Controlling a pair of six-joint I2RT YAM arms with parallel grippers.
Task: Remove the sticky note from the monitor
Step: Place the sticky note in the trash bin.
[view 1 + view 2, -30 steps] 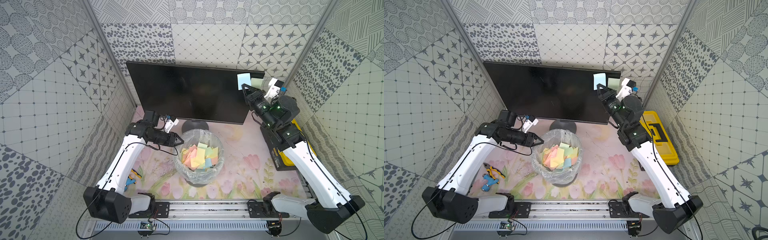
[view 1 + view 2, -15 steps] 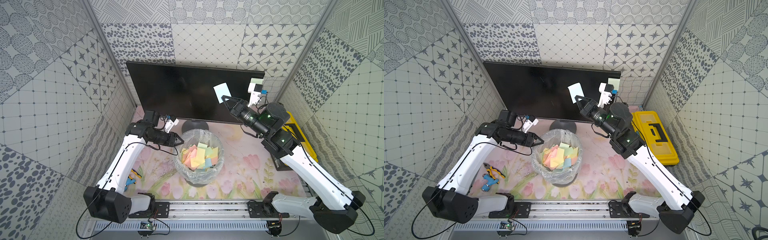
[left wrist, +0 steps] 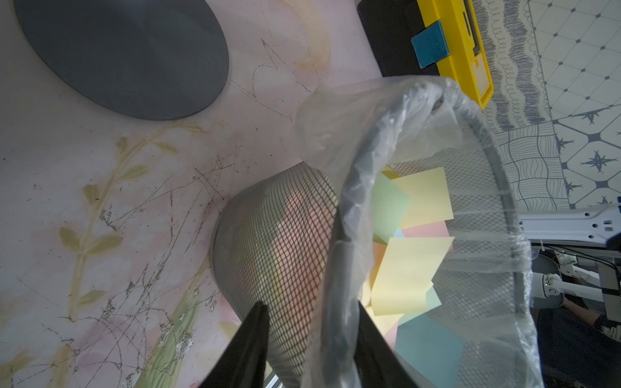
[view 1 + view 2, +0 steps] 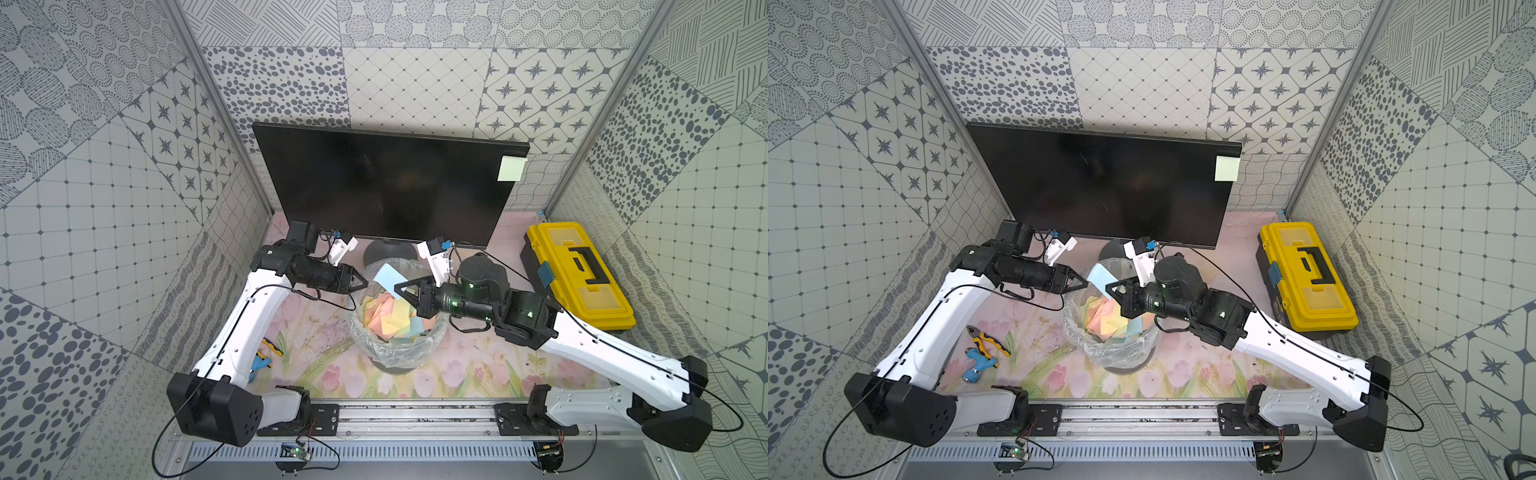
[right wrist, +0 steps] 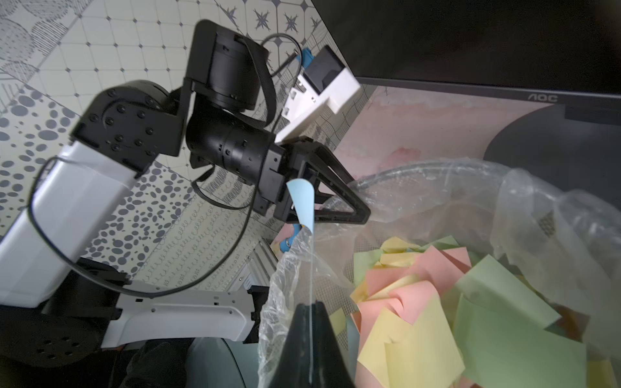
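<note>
Moved: the blue sticky note (image 4: 388, 279) has been taken off the monitor (image 4: 386, 183) and brought down over the bin (image 4: 395, 361).
Left gripper (image 4: 363, 286): closed on the bin's rim; the rim and the clear bag are seen between its fingers in the left wrist view.
Bin: lined with a clear bag, filled with coloured notes, placed in front of the monitor's round base.
Right gripper (image 4: 397, 287): closed tight on the blue sticky note.
Monitor: stood at the back, screen dark.
Green sticky note (image 4: 511, 168): stuck on the monitor's top right corner.
Yellow toolbox (image 4: 577, 274): set down far right, lid shut.
</note>
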